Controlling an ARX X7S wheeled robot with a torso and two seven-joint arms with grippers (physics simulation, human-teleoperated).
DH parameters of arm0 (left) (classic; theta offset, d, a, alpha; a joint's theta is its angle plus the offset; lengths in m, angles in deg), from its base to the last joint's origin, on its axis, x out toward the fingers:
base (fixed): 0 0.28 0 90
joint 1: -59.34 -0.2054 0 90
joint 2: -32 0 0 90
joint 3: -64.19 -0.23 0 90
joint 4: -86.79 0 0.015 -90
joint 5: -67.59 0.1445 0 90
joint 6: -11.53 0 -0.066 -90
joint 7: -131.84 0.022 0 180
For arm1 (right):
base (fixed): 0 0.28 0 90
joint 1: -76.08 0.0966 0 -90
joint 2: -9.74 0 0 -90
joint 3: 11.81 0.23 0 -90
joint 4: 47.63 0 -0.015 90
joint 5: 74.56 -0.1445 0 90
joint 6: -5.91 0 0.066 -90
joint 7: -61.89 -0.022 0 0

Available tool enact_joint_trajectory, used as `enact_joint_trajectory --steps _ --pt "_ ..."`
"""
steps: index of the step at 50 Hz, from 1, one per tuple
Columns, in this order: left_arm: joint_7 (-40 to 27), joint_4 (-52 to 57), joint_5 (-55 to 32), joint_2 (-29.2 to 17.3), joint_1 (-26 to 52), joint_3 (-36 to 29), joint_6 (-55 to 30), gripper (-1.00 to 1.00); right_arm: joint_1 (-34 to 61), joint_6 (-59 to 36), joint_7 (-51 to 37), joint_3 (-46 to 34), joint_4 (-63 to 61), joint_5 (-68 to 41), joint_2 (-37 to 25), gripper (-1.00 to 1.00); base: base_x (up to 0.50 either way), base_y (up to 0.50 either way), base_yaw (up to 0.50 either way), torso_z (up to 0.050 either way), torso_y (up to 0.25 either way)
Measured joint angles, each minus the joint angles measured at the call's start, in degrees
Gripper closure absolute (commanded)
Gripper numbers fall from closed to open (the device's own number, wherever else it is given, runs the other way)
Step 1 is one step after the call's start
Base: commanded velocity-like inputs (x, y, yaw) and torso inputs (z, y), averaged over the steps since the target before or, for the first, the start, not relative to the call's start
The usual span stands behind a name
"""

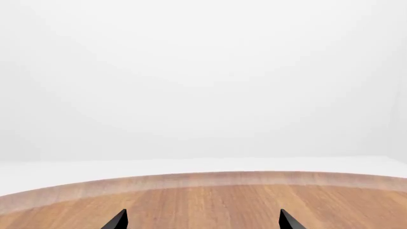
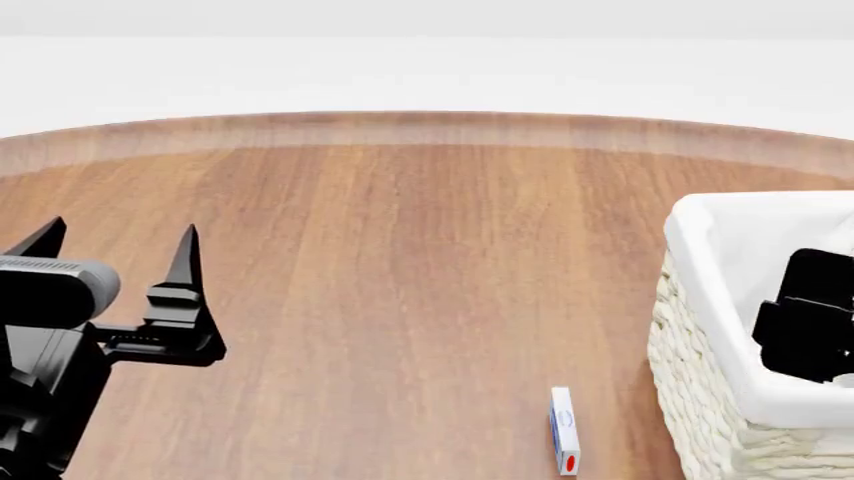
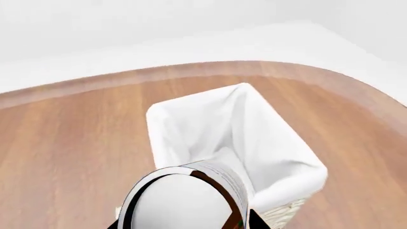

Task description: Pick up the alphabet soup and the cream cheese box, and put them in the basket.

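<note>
The alphabet soup (image 3: 184, 200) is hanging pinched in the right end effector (image 2: 811, 325) above the basket (image 2: 694, 250), so a release looks due next. The cream cheese box (image 2: 565, 432) is lying just beside the basket; the left end effector (image 2: 118, 250) is hovering spread (empty).
</note>
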Motion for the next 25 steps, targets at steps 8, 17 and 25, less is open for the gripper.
enact_joint_trajectory --steps 8,17,25 --pt "-0.12 -0.11 -0.03 -0.06 -0.02 -0.26 0.18 -1.00 4.22 -0.80 7.38 -3.08 2.92 11.72 2.49 1.00 0.00 0.00 0.00 0.000 0.001" --pt "-0.19 -0.52 0.04 -0.08 -0.04 -0.63 0.54 -1.00 7.42 2.97 20.46 -7.69 9.93 25.38 6.60 1.00 0.00 0.00 0.00 0.000 0.000" --pt "-0.14 -1.14 0.16 -0.04 -0.08 -1.05 1.01 -1.00 10.78 8.70 31.64 -12.14 19.71 35.88 11.44 1.00 0.00 0.00 0.00 0.000 0.001"
